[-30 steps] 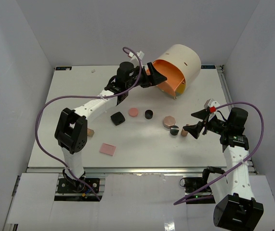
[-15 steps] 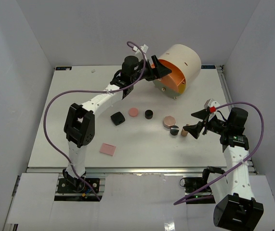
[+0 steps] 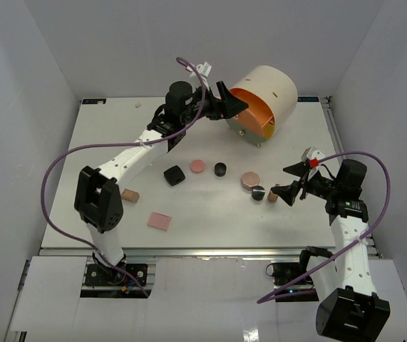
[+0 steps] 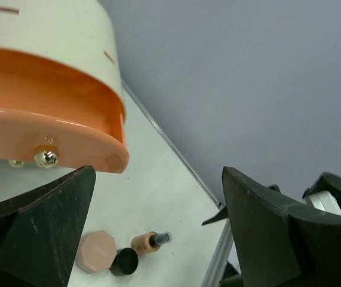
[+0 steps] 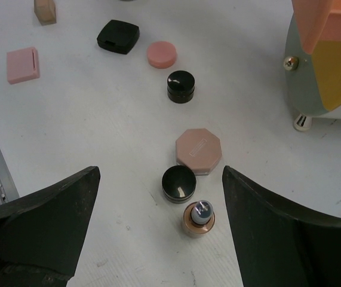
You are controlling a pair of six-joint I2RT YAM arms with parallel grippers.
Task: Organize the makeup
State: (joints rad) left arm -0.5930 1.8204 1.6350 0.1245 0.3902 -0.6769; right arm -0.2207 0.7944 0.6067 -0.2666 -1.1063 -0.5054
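The makeup lies across the mid table: a black oblong case, a pink round compact, a black jar, a rose-beige octagonal compact, a second black jar, a tan tube, another tan tube and a flat pink square. My left gripper is open and empty, right at the organizer's open orange drawer. My right gripper is open and empty above the upright tan tube, with the jar and the octagonal compact just beyond.
The big cream cylinder organizer stands at the back right on small feet, with yellow and grey drawer fronts under the orange one. The orange drawer's metal knob sits beside my left finger. The table's right edge rail runs close by.
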